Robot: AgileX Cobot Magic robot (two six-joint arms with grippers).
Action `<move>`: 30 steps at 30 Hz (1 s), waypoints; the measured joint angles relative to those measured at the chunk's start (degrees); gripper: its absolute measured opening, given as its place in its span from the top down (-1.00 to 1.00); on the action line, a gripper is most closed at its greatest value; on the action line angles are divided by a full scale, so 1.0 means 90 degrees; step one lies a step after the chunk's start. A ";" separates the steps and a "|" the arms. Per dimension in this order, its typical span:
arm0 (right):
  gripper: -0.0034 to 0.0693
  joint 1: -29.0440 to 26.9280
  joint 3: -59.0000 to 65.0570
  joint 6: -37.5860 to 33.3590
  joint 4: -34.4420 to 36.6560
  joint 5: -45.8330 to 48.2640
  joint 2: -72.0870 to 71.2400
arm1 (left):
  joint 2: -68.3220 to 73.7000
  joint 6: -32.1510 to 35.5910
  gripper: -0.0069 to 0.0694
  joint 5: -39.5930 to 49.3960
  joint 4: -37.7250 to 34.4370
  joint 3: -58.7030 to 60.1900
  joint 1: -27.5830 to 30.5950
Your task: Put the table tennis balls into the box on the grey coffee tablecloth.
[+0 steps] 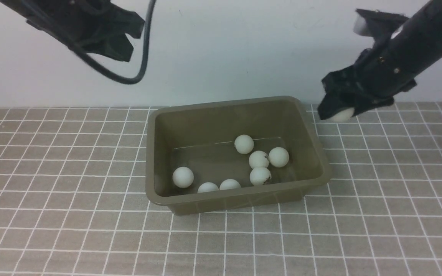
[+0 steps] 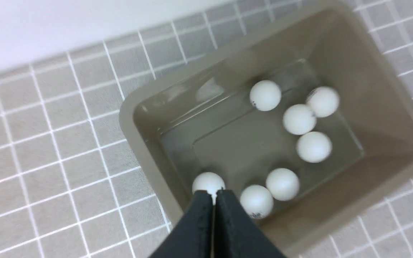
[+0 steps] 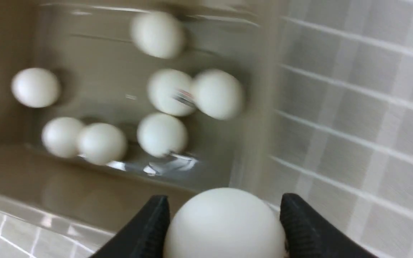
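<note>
Seven balls [image 1: 244, 144] were in; my right end effector [image 1: 335, 110] held the eighth ball [image 3: 224, 222] by the box [image 1: 225, 203] rim, left end effector [image 2: 213, 196] was shut; early release could've missed.

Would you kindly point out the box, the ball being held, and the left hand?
box [image 1: 236, 200], front view, near outer wall.
held ball [image 3: 224, 224], right wrist view, its visible middle.
left hand [image 2: 214, 196], left wrist view, between its shut fingertips.

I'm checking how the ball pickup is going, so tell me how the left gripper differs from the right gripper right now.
The left gripper has its jaws pressed together on nothing; the right gripper clamps a table tennis ball. The left gripper hangs high, the right gripper low by the far right corner of the box. Both are black.
</note>
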 joint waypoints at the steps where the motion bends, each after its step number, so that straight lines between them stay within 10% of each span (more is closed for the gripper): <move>1: -0.08 0.0150 0.0006 -0.0049 0.0022 -0.0118 0.0066 | -0.0235 0.0000 0.83 0.0000 0.0000 0.0169 0.0000; 14: -0.81 0.1117 -0.0728 0.0019 -0.0499 -0.0609 0.0537 | -0.2167 0.0000 0.83 -0.0203 0.0027 0.2147 0.0000; 17: -0.53 0.1117 -0.1054 0.0327 -0.1083 -0.0084 0.0100 | -0.2343 0.0000 0.83 -0.0268 0.0052 0.2269 0.0000; 23: 0.71 0.1117 -0.1100 0.1024 -0.1976 0.0307 -0.1954 | -0.2608 0.0000 0.83 -0.0318 0.0130 0.2358 0.0000; 30: 0.94 0.1117 0.1330 0.1694 -0.2648 -0.1326 -0.5509 | -0.2671 0.0102 0.83 -0.0641 -0.0231 0.2365 0.0000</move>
